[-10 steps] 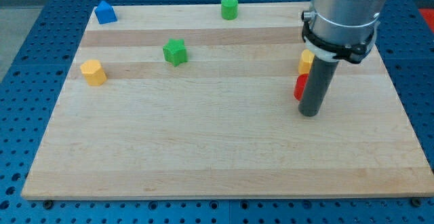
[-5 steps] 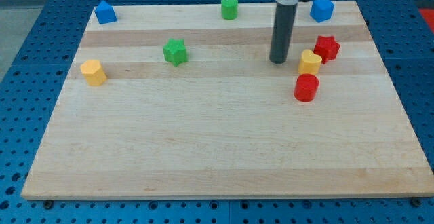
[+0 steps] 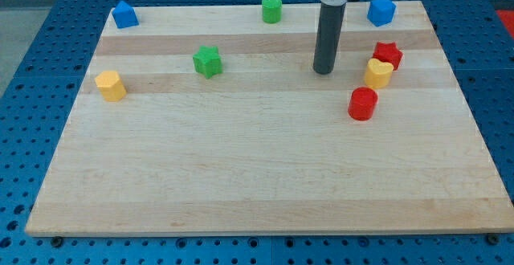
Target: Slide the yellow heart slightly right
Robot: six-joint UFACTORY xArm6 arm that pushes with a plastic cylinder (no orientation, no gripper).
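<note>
yellow heart (image 3: 378,73) is sitting toward the view's right on the wooden surface (image 3: 241,169), touching or nearly touching the red star (image 3: 388,55) just above and to its right, with the red cylinder (image 3: 363,103) lying near it, below and slightly to the left. my tip (image 3: 324,71) is resting on the surface to the left of the yellow heart, close by but apart from it, at roughly the same height in the view. there are no jaws on this arm, only the straight dark rod, so nothing is being held.

judging from this layout, the pushing step is either under way or close to finished: the tip is standing on the correct side for a rightward shove, yet a visible gap is separating it from the heart. if more travel is wanted, the next move is calling for a short, level slide toward the view's right, meeting the heart's left face squarely. the risk is that the heart is crowding the red star, so any further push is likely to be carrying that star along or turning the heart off line.

elsewhere, a blue block (image 3: 381,11) is lying at the top right, a green cylinder (image 3: 271,9) at the top centre, another blue block (image 3: 124,14) at the top left, a green star (image 3: 207,61) left of centre, and a second yellow block (image 3: 111,85) near the left edge, all well apart from the tip.
</note>
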